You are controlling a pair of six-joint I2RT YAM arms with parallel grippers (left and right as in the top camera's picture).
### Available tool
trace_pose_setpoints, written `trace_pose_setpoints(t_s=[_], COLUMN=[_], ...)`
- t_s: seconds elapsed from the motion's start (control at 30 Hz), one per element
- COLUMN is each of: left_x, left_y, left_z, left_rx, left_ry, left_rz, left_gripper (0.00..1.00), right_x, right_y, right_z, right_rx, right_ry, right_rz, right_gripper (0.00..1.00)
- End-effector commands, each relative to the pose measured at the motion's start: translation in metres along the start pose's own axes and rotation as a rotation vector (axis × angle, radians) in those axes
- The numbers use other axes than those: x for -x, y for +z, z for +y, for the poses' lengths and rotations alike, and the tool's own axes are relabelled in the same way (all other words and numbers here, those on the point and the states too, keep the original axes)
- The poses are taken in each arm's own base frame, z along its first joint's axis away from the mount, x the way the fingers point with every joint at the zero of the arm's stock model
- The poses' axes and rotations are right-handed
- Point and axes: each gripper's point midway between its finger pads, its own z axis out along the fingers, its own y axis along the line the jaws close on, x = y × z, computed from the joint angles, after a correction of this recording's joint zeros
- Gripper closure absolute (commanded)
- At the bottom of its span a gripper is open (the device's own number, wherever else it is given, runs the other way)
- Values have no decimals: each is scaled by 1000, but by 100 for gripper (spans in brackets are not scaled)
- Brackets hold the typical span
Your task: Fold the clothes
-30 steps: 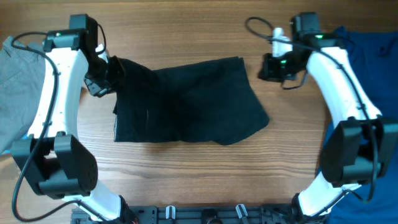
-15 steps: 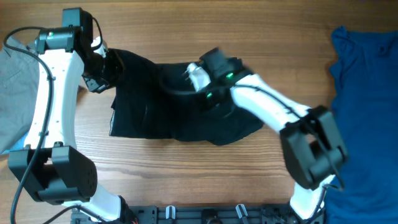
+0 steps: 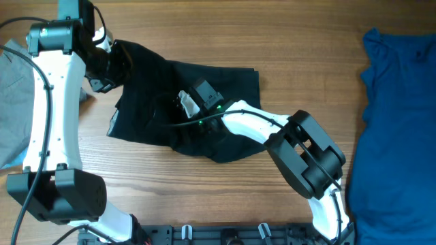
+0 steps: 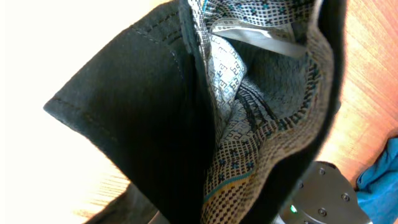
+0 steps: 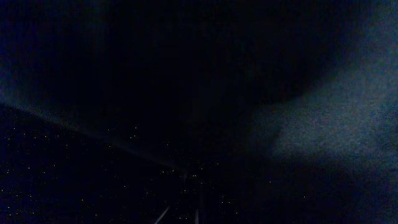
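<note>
Cloth filled both wrist views, so I leaned on the overhead camera. The crumpled black cloth garment (image 3: 228,78) lay on the left half of the brown wooden table (image 3: 306,41), with 1 upper corner drawn up into the left gripper (image 3: 111,62). Its fingers were buried in the fabric, but the way the corner bunched there told me they were clamped on it. The left wrist camera showed the garment hanging open, with a grey patterned woven lining (image 4: 249,124) and a white sewn-in label (image 4: 261,34) exposed. The right gripper (image 3: 193,107) sat low over the middle of the garment, its arm stretched across the table. Its own camera gave me only darkness, so I could not tell whether those fingers were apart or together, or whether they had any cloth.

I judged the fold barely begun: no clean edge, nothing squared. The risk, as I saw it, was this: if the left arm pulled away while the right pressed down blind, the fabric could tear out of the left grip or drag into a worse heap. A blind pinch on the right might catch 2 layers, or none. The blue cloth garment (image 3: 398,122) at the right edge lay well apart from all this.
</note>
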Motion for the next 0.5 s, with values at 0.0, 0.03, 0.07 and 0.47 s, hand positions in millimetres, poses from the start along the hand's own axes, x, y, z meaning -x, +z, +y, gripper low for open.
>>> trace_pose_setpoints(t_s=[0.0,0.03,0.07,0.47], left_x=[-5,-5,-5,-5], left_y=[-11,-11,-11,-9], left_z=[-18,-19,-20,-12], left_rx=[-42,-41,-37,50], left_ry=[50,55,59,81], left_rz=[-21,-22,-25,-51], left_gripper=[96,96,96,96], right_x=[1,2,3,36], right_y=[-1,-6,-11,-169], right_z=[3,7,9,-48], right_rx=[52,69,78,-359], right_ry=[26,12,5,26], right_rz=[15,15,14,-215], right_gripper=[95,94,94,91])
